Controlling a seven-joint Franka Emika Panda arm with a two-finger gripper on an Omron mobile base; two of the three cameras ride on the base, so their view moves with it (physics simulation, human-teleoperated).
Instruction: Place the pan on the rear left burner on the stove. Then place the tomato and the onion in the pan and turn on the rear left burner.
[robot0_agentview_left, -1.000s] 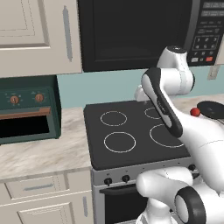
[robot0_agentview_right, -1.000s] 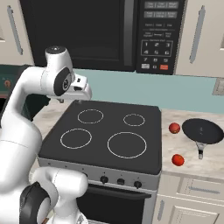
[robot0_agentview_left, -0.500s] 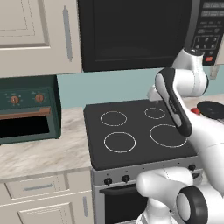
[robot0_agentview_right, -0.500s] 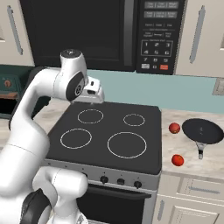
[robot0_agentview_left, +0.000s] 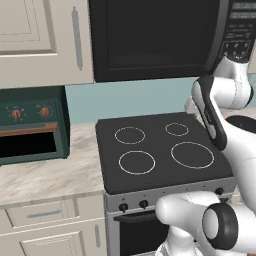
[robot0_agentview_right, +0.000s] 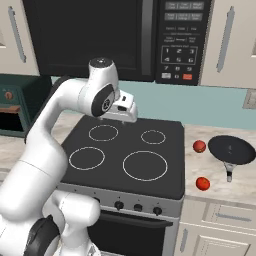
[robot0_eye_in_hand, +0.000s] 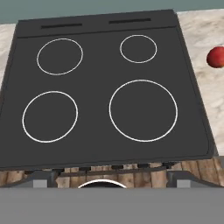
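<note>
One pan (robot0_agentview_right: 231, 150) sits on the counter (robot0_agentview_right: 215, 172) to the right of the stove (robot0_agentview_right: 127, 150). It is well apart from the gripper (robot0_agentview_right: 125, 111), which hangs above the far side of the stove, over to the left. The gripper's fingers are spread wide and hold nothing.

The pan is small, round, shallow and black. Its thin handle is dark and silver, and it points toward the near edge of the counter.

Two round red things lie near the pan. One red ball (robot0_agentview_right: 199, 146) is just left of the pan, between it and the stove, and shows at the right edge of the hand view (robot0_eye_in_hand: 216, 57) too. The other red ball (robot0_agentview_right: 202, 183) is nearer to us, left of the handle. I cannot tell which is the tomato and which is the onion.

Four white rings are drawn on the stove's flat, shiny black glass top. The rear left burner (robot0_eye_in_hand: 59, 56) is a middle-sized ring, and nothing is on it. The far right ring is the smallest and the near right ring is the biggest. Small black knobs sit in a row along the silver front of the stove.

One dark green little oven (robot0_agentview_left: 30, 127) with orange knobs stands on the pale, stone-like counter to the left.
</note>
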